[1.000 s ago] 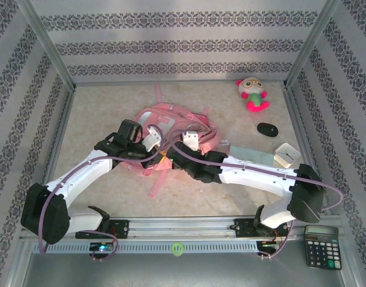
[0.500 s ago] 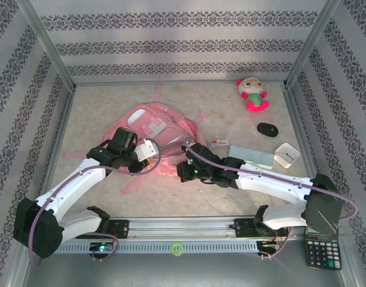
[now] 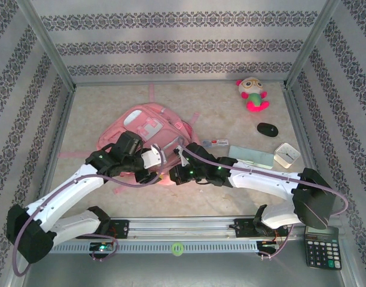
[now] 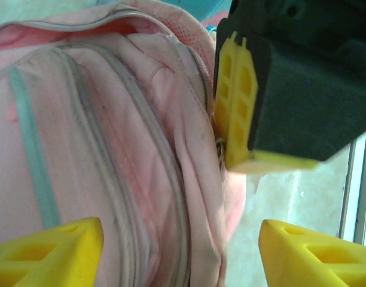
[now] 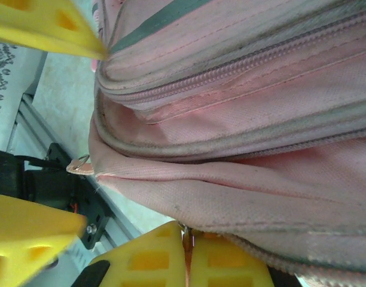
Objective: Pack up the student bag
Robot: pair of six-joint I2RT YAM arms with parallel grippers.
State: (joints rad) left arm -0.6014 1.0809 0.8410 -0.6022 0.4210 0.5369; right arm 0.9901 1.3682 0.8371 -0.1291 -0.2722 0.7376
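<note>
At the table's centre-left the bag lies flat, front pockets up, its near edge toward the arms at 6 o'clock. A second ago it was bunched between the two wrists; it has since been spread out and shifted a little toward 9 o'clock.

The main change is at the left gripper. It was closed a second ago, and its fingers now stand well apart, with the bag's side seam and zip lines running between them but nothing pinched. It has let go. The right gripper has not: its fingers stay pressed together on the bag's near edge, right at a zip, with a small metal piece showing at the pinch. That is probably the zip pull, though I cannot tell for sure.

The zips seen from the wrists look closed, so packing has not begun. The toy sits at 2 o'clock of the bag, and the mouse and box wait at 3 o'clock, well apart from it. With the bag flat and one hand freed, I judge the next need is a fresh left hold on the fabric, so the right can draw the zip open.
</note>
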